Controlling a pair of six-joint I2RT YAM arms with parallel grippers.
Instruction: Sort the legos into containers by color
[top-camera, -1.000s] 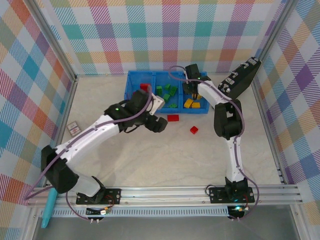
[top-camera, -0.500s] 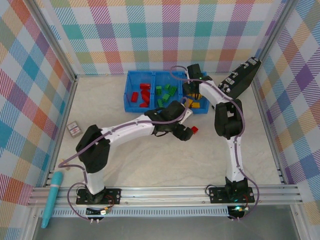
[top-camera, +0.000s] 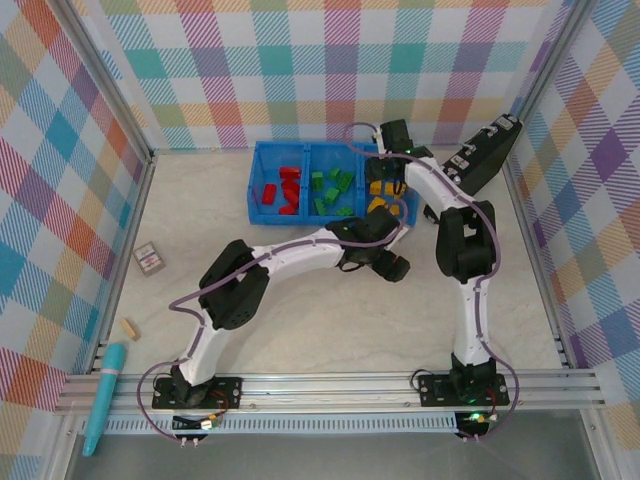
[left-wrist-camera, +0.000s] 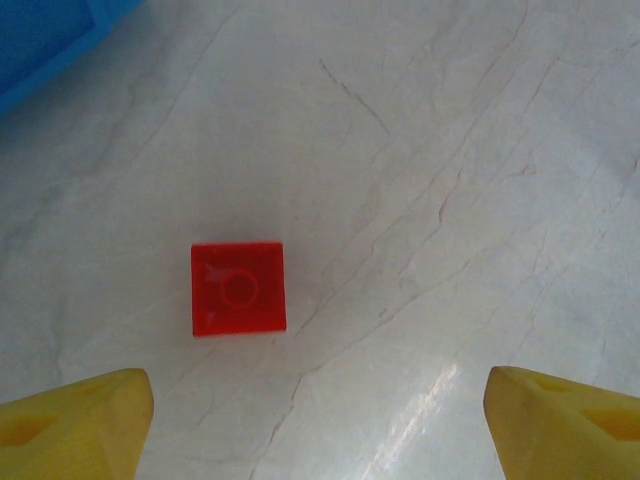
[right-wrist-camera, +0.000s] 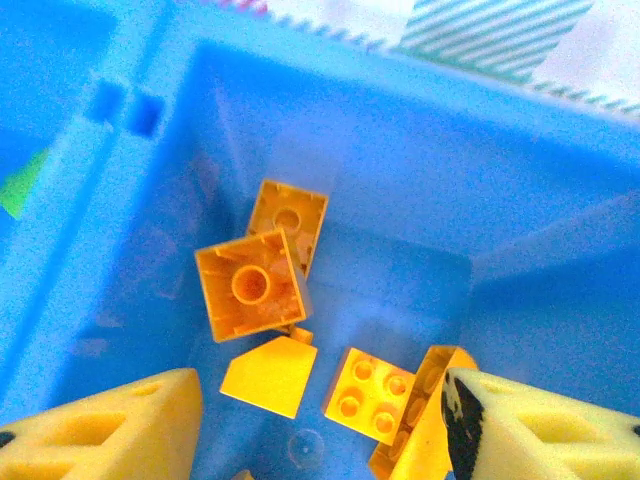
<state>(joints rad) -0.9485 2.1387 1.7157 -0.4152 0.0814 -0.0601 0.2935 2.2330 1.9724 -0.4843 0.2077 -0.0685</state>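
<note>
Left gripper (left-wrist-camera: 318, 425) hangs over the table (left-wrist-camera: 450, 150) with jaws wide, and a single red lego (left-wrist-camera: 238, 288) lies flat just ahead of them. Right gripper (right-wrist-camera: 320, 425) is over the blue tray (right-wrist-camera: 330, 120), jaws wide too and empty, with loose yellow legos (right-wrist-camera: 250, 285) in the compartment under it.

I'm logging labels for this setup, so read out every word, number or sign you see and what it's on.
Nothing here is legible.
On the small grey card: marks too small to read.
On the black case: pale markings, too small to read.
On the red lego: no lettering shows.
</note>
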